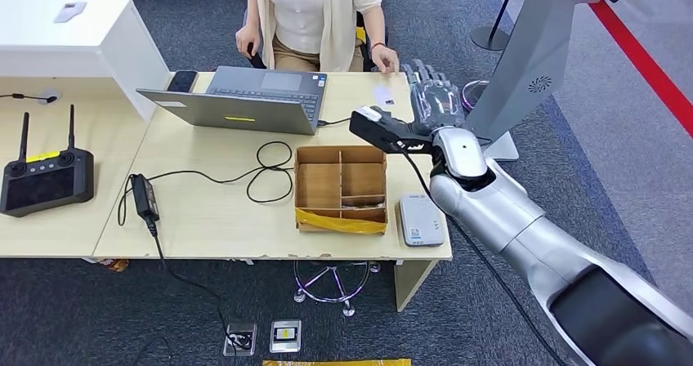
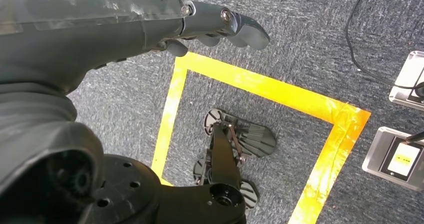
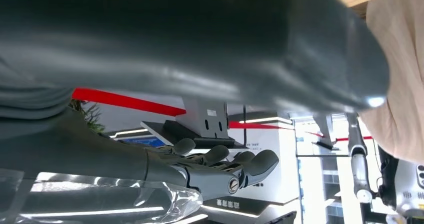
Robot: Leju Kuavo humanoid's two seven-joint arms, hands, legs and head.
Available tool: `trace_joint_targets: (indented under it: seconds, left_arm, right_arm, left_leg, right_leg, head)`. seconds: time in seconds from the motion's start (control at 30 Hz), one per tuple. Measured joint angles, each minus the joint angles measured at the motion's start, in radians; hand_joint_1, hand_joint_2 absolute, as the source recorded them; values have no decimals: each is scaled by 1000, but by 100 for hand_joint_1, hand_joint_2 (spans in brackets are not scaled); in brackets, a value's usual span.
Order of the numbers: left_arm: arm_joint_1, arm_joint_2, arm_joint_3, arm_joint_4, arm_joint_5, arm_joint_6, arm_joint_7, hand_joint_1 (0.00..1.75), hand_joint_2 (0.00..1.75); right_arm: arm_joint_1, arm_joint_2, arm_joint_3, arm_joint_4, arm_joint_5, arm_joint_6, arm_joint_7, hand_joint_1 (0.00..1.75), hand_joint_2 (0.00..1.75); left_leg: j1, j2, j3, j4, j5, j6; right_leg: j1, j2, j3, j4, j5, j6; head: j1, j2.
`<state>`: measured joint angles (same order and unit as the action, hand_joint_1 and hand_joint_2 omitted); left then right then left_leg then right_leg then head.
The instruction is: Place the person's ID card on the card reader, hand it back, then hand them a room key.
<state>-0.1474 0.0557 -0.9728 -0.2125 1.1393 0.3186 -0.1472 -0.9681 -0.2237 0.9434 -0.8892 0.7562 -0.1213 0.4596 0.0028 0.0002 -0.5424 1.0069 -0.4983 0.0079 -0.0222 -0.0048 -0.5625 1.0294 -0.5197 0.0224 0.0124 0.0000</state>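
Head view has the right hand point(image 1: 426, 96) high off the desk's right edge, fingers spread and holding nothing, and the ID card point(image 1: 384, 96) lying flat near the desk's point(image 1: 204, 211) far right corner, long axis seemingly toward the person point(image 1: 315, 15). Best slide fingers low under one edge.

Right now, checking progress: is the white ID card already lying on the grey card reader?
No: the grey card reader is bare on top; a white card lies near the person.
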Motion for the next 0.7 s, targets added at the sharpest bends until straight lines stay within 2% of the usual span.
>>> trace_joint_targets:
  seconds: [0.33, 0.57, 0.7]
  left_arm:
    - [8, 4, 0, 0, -19, -3, -1, 0, 0]
    - [11, 6, 1, 0, -7, -3, -20, 0, 0]
    - [18, 8, 3, 0, 0, -1, -30, 0, 0]
  right_arm:
    - [157, -98, -106, -167, 32, -14, 18, 0, 0]
    - [219, -129, -155, -254, 12, -39, -3, 0, 0]
    - [264, -149, -183, -300, -39, -89, -13, 0, 0]
  left_leg:
    - [0, 0, 0, 0, 0, 0]
    - [1, 0, 0, 0, 0, 0]
    - [1, 0, 0, 0, 0, 0]
  right_leg:
    - [0, 0, 0, 0, 0, 0]
    - [1, 0, 0, 0, 0, 0]
    - [1, -1, 0, 0, 0, 0]
  head:
    - [0, 0]
    - [0, 0]
    - [0, 0]
